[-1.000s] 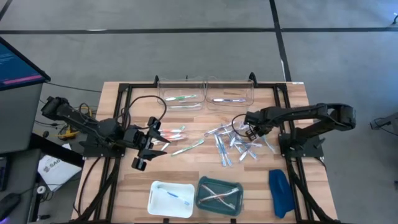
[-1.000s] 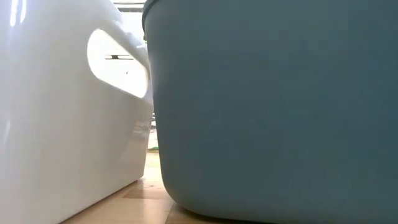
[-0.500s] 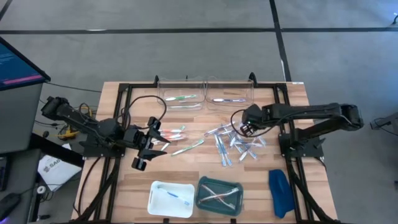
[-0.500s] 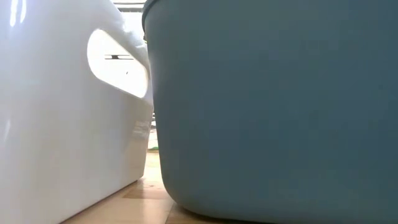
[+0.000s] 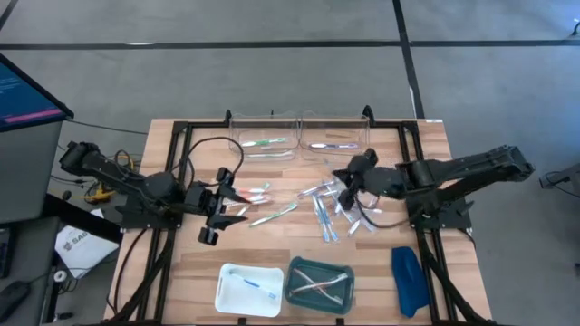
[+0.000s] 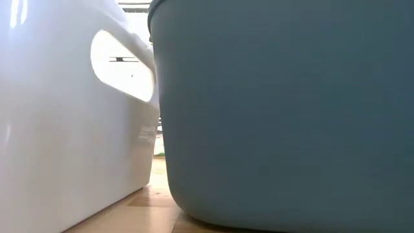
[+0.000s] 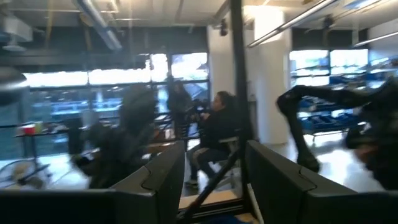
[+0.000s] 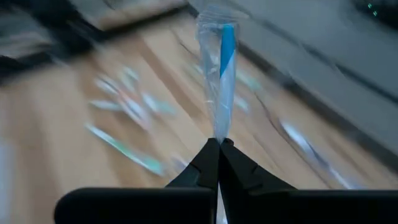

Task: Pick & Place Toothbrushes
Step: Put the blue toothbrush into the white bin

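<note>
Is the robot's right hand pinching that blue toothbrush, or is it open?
Pinching. The right gripper has its fingers shut on the clear-wrapped blue toothbrush, which sticks out from them.

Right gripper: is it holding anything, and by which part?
Yes. The right gripper is shut on a clear-wrapped blue toothbrush, pinching it partway along its length; one end sticks out beyond the fingertips, above the table.

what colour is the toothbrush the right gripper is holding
Blue and white, in a clear wrapper: the toothbrush pinched by the right gripper. Right wrist view shows it best.
</note>
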{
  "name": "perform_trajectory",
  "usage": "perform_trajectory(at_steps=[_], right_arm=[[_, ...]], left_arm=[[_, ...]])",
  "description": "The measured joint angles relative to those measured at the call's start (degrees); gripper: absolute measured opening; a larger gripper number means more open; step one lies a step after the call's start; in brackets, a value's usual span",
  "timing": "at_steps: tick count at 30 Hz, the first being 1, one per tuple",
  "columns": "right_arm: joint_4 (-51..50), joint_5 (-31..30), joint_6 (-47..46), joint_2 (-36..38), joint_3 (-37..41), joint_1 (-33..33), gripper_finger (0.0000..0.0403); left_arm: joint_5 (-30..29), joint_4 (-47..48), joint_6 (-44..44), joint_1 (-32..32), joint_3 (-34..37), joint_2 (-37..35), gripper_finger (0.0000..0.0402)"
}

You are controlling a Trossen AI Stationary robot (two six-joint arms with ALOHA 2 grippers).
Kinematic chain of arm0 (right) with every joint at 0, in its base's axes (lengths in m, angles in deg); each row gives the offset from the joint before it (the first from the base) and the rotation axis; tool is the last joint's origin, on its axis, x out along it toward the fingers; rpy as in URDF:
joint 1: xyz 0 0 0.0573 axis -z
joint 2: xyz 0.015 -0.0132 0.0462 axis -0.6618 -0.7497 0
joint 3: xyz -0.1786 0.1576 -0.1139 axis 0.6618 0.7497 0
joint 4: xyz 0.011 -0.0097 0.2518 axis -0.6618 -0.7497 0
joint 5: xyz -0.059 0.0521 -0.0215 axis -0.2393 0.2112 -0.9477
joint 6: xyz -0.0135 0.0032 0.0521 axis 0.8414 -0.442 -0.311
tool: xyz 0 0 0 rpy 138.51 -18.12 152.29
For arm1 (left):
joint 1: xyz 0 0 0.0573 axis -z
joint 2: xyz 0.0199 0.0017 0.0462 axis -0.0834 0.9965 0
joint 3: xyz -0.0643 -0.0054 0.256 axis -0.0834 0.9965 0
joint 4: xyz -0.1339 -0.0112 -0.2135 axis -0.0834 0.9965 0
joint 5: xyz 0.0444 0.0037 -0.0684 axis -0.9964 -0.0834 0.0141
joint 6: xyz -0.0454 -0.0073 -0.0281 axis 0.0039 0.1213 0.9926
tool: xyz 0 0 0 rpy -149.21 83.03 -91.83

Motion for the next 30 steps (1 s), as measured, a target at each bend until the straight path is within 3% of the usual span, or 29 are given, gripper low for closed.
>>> perform_trajectory(at_steps=[9, 15, 17, 20, 22, 27, 30], right_arm=[[25.64, -0.02, 21.22, -0.27, 0.00, -6.15, 0.0000], [30.21, 12.23, 23.25, -2.01, -0.02, -5.11, 0.0000], [29.95, 15.49, 21.35, -3.45, 0.00, -4.71, 0.0000], [33.38, 17.84, 20.78, -7.30, -0.08, -5.40, 0.0000], [33.31, 18.06, 21.45, -9.25, -0.77, -6.27, 0.0000], [32.87, 18.45, 21.93, -14.35, -6.68, -6.94, 0.0000], [25.59, 18.24, 20.79, -17.06, -11.63, -6.73, 0.0000]], left_arm=[[-0.71, 1.48, -3.06, -8.21, 0.00, 0.00, 0.0163], [-1.26, 6.12, -2.57, -15.11, 0.00, 0.00, 0.0163], [-4.46, 8.58, 0.54, -17.03, 0.00, -0.21, 0.0163], [-14.16, 12.46, 6.20, -18.75, -0.09, -0.75, 0.0163], [-15.85, 15.78, 7.55, -19.60, 0.02, -1.20, 0.0163], [-1.38, 16.61, 7.47, -20.59, -0.05, -2.00, 0.0163], [4.07, 16.35, 8.48, -20.30, -0.04, -2.16, 0.0163]])
